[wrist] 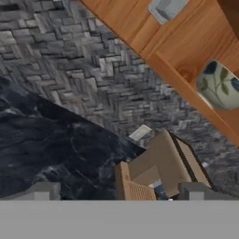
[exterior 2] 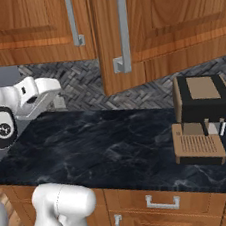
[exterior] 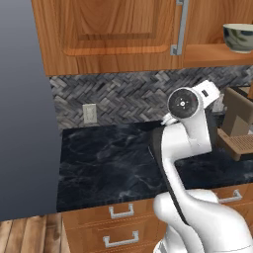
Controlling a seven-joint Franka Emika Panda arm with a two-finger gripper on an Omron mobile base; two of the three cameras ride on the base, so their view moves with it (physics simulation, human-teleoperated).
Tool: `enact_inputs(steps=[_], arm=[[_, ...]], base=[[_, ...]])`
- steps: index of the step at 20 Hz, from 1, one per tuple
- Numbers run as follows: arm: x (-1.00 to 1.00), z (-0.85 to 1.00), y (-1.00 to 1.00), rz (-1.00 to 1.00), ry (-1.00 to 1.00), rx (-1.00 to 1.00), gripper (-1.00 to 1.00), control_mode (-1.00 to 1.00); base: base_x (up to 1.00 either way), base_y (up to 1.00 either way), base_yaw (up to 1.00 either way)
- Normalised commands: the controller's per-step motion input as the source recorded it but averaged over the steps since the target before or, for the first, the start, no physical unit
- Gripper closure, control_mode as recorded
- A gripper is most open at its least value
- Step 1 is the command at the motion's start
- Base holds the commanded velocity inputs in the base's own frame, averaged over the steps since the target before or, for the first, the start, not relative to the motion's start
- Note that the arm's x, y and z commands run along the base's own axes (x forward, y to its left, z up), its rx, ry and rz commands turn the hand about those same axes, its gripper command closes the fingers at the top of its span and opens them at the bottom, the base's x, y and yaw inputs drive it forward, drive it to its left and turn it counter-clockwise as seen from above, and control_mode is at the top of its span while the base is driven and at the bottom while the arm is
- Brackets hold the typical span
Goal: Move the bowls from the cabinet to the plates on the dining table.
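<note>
- Hand view: the gripper has its two light grey tips far apart, and nothing sits between them. The fingers are wide and hold nothing.
- One bowl sits on the wooden shelf inside the open cabinet. It is cream with dark blue-green marks. In the left base view the same bowl shows at the top right, up above the arm.
- The bowl is well apart from the gripper and much higher than it.
- A brown coffee machine stands on the black counter, under the shelf and near the hand.
- I think the job has just begun. The step now is to reach up for the bowl.
- To do it well, I think the hand should go up first, so it stays away from the coffee machine.
- Then it should turn to face the shelf and come in level with the bowl's rim.
- The open door with its grey handle hangs close by, so the arm should keep off it.
- One finger should go inside the bowl and one outside. Then close gently on the rim.
- Lift a little before pulling out, so the bowl does not scrape the shelf.
</note>
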Motion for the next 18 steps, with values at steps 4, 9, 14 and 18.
enact_inputs(steps=[4, 9, 14, 18], arm=[[0.40, 0.00, -0.21, -0.20, 0.00, -0.30, -1.00, -1.00], [0.42, 0.04, -0.37, -0.20, 0.00, -0.26, -1.00, -1.00], [0.46, 0.14, -0.44, -0.19, 0.00, -0.20, -1.00, -1.00], [0.46, 0.18, -0.43, -0.19, 0.00, -0.14, -1.00, -1.00]], base=[[0.00, 0.00, 0.00], [0.00, 0.00, 0.00], [0.00, 0.00, 0.00], [0.00, 0.00, 0.00]])
